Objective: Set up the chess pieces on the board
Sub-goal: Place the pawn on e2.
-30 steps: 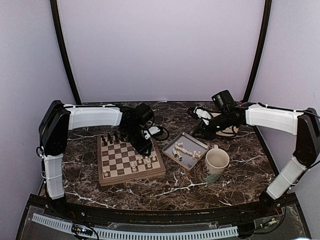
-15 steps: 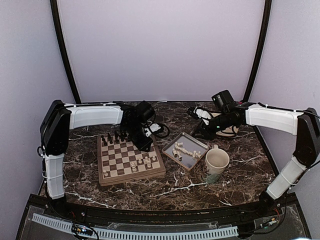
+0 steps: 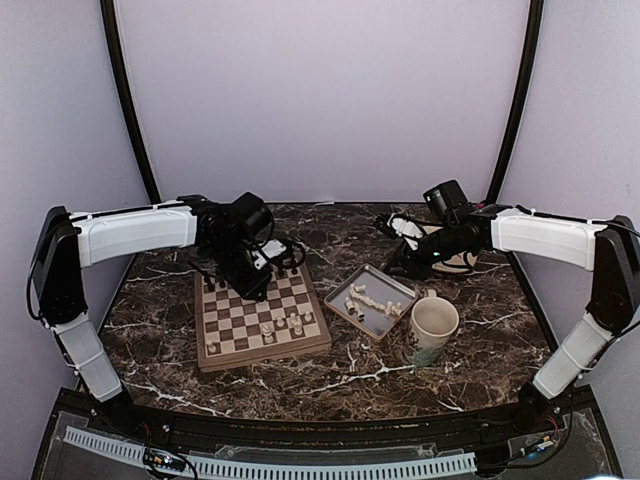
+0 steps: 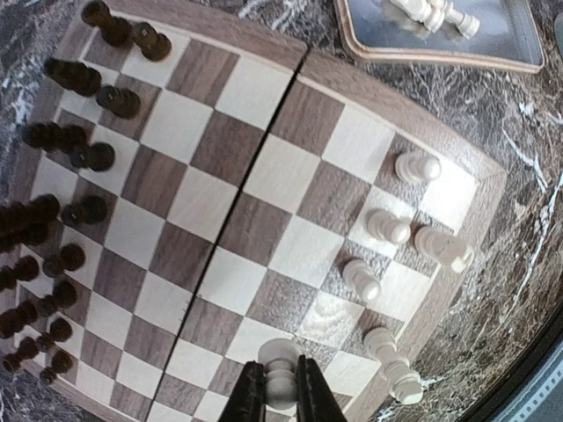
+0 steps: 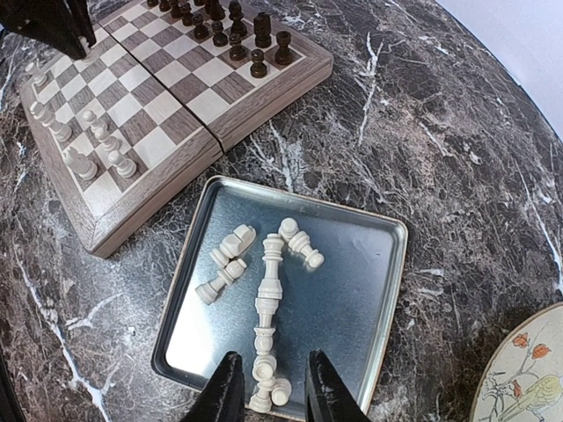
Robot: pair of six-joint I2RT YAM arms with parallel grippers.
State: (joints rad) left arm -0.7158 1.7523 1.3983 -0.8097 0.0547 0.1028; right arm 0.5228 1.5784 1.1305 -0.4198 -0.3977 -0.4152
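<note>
One piece (image 4: 281,359) stands upright, pinched in the left pincer (image 4: 281,387) above the board (image 4: 264,176), while the right pincer (image 5: 274,374) hangs a little open over the tray (image 5: 369,264).

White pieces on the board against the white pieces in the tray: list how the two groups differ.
The board's white pieces stand upright; the tray's white pieces lie on their sides. Those on the board sit spaced apart on separate squares, while those in the tray cluster, several touching end to end. Both groups are the same cream colour.
</note>
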